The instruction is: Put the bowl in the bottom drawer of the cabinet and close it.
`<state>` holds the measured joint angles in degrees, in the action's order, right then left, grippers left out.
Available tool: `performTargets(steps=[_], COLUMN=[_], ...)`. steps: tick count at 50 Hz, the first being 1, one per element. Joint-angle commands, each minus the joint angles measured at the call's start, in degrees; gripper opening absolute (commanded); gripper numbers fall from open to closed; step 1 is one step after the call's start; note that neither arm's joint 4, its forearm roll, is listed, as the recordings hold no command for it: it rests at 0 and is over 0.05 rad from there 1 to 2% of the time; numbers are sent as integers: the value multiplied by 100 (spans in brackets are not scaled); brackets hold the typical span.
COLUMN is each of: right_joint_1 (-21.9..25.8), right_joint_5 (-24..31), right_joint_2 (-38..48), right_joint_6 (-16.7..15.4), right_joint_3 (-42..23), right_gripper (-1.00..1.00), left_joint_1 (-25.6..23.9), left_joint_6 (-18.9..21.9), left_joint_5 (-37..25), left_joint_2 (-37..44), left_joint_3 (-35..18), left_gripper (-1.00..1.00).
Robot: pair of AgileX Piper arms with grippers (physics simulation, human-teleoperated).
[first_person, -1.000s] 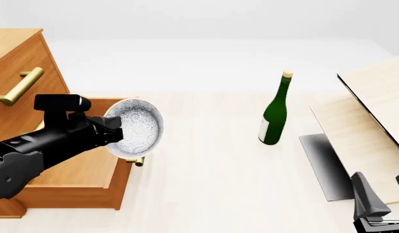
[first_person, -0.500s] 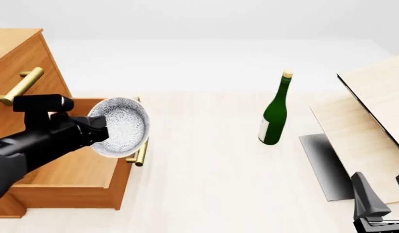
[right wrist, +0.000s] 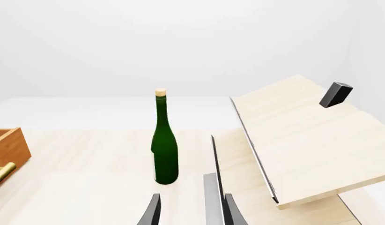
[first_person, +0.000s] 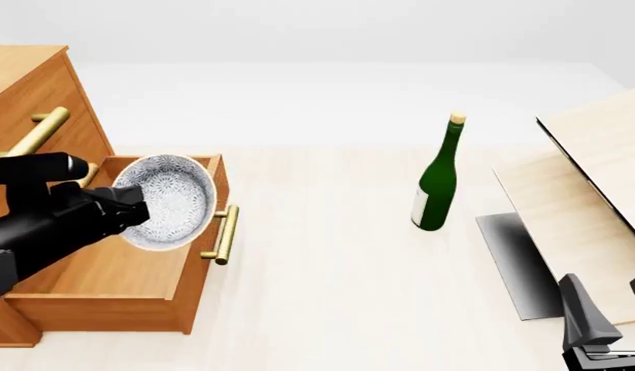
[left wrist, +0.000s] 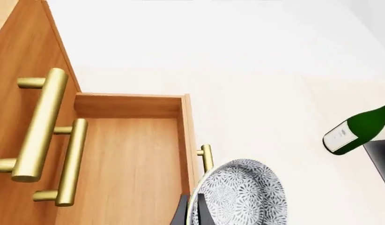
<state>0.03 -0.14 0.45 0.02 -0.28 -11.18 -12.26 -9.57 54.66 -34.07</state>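
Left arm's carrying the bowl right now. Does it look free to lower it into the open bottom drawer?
Probably yes. The left gripper holds the bowl above the bottom drawer, which is pulled out with nothing visible inside.

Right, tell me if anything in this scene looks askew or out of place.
Only the bowl: the left gripper holds it by the rim, tipped on its side over the open bottom drawer, inside facing the camera. The green bottle stands upright; the pale boards at right lie slanted. No spills or damage show.
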Motion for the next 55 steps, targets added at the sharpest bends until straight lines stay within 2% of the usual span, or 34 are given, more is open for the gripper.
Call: performTargets(steps=[1, 20, 55], right_joint_1=[0, -1, 0], right_joint_5=[2, 2, 2], right_joint_2=[-4, -5, -6], right_joint_6=[0, 0, -1], right_joint_3=[4, 4, 4], right_gripper=[100, 100, 100], left_joint_1=[161, 659, 1143], left_joint_6=[65, 124, 166], left_joint_5=[-78, -7, 349], left_joint_2=[-171, -176, 206], left_joint_3=[44, 155, 344], left_gripper=[-100, -100, -100])
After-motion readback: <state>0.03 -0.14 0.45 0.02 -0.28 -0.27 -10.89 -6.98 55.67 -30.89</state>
